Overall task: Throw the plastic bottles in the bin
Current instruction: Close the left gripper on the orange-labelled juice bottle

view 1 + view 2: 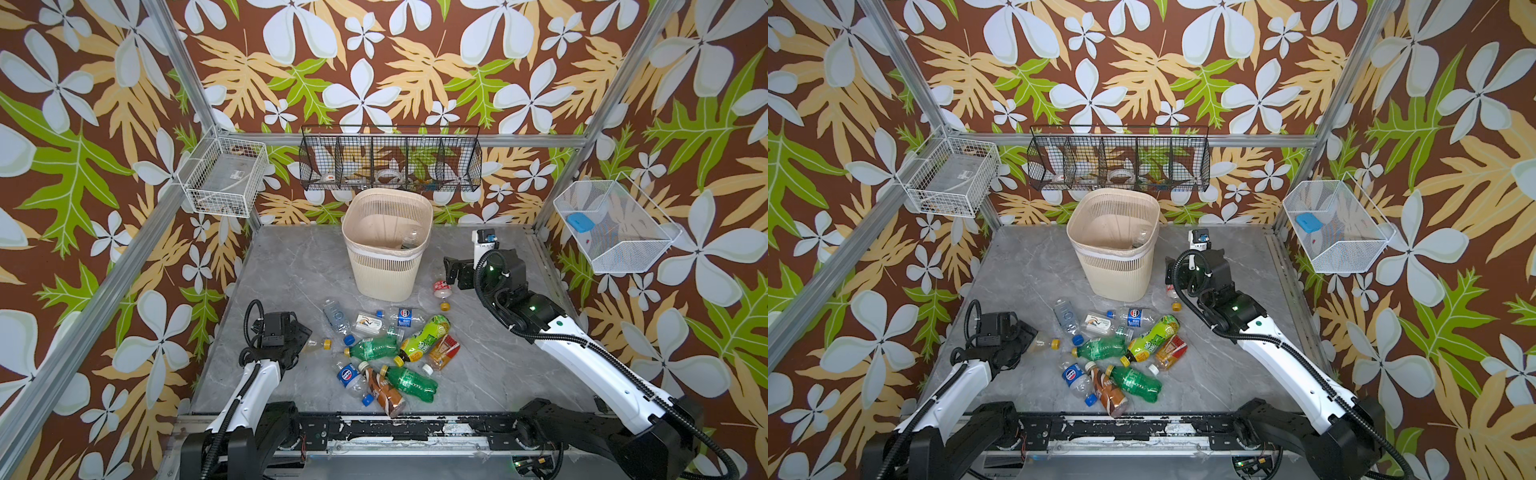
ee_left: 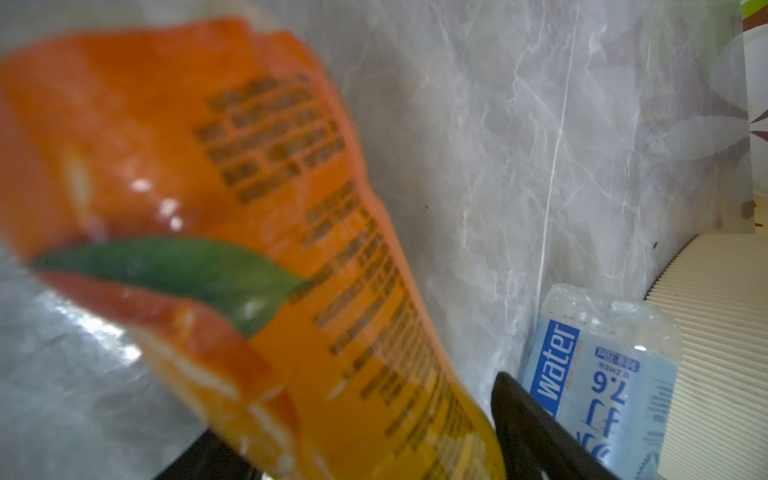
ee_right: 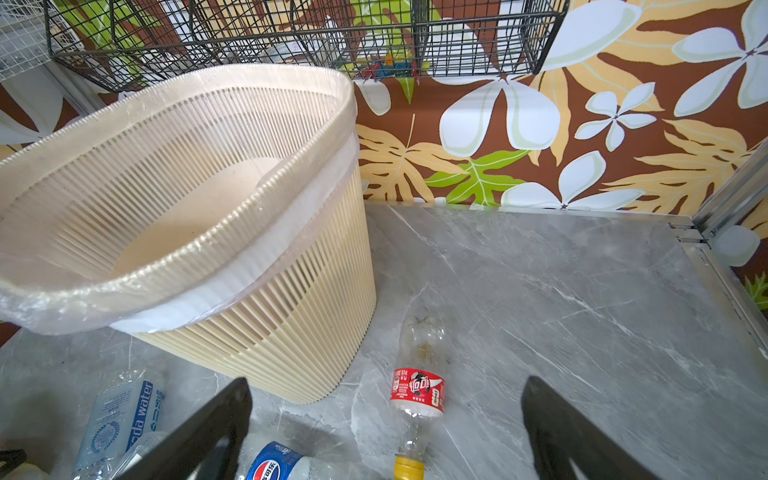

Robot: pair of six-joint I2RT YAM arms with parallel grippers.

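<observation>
The beige slatted bin [image 1: 386, 266] stands upright at the back, one clear bottle [image 1: 411, 239] inside. A dozen-odd bottles [image 1: 370, 348] lie heaped in front; a red-labelled bottle [image 3: 417, 392] lies just beside it.

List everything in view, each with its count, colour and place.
table: one, grey marble, under everything
bin: one, beige with a clear liner, back middle of the table
bottles: about eleven, clear, green or brown, lying on the table in front of the bin
clear bottle: one, clear, inside the bin
rack: one, black wire, on the back wall above the bin
baskets: two, white wire, one on each side wall
blue thing: one, blue, in a white basket, too small to identify
left claw: one, black, around an orange-labelled bottle
right claw: one, black, open, over a red-labelled bottle beside the bin
</observation>
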